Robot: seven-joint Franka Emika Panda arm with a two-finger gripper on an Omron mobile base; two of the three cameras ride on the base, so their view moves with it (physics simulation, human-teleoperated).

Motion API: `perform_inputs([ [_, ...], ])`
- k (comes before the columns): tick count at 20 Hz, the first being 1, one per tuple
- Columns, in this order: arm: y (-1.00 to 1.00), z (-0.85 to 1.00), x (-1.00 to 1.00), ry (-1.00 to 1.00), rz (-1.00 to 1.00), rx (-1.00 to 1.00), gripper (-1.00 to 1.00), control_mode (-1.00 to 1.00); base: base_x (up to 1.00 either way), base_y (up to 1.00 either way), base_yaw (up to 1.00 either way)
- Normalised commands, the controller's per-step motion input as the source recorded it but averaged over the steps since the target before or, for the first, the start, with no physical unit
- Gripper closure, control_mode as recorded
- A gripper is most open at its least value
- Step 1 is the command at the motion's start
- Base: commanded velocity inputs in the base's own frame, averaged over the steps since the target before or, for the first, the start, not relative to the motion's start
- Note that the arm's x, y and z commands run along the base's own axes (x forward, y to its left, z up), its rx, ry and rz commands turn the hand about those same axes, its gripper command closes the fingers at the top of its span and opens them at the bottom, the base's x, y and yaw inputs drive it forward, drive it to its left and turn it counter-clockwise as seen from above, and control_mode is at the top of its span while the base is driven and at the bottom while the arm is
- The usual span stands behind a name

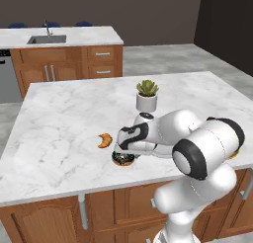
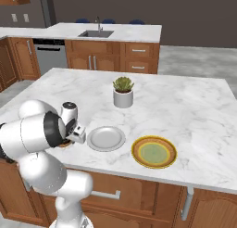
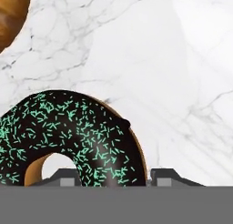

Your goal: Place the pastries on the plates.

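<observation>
Resting on marble counter (image 1: 59, 118) — sprinkled donut (image 3: 77, 136), hand (image 3: 113, 176) astride its rim, no lettering

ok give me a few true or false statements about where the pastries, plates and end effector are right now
1. The donut sits between the fingertips of the end effector. True.
2. The croissant is on the grey plate. False: it lies on the bare marble counter, and the grey plate has nothing on it.
3. The yellow plate has nothing on it. True.
4. The donut has pink icing. False: it has dark chocolate glaze with green sprinkles.
5. The plant pot stands on the yellow plate. False: it stands on the counter, beyond both plates.
</observation>
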Motion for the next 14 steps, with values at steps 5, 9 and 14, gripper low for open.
perform_inputs([
  [5,-0.30,0.74,0.00,-0.09,-0.08,0.08,1.00,-1.00,0.00,0.00,0.00],
  [9,-0.90,0.92,-0.03,-0.06,-0.14,-0.04,1.00,-1.00,0.00,0.00,0.00],
  [14,-1.00,0.80,0.00,0.01,-0.21,-0.07,1.00,-1.00,0.00,0.00,0.00],
])
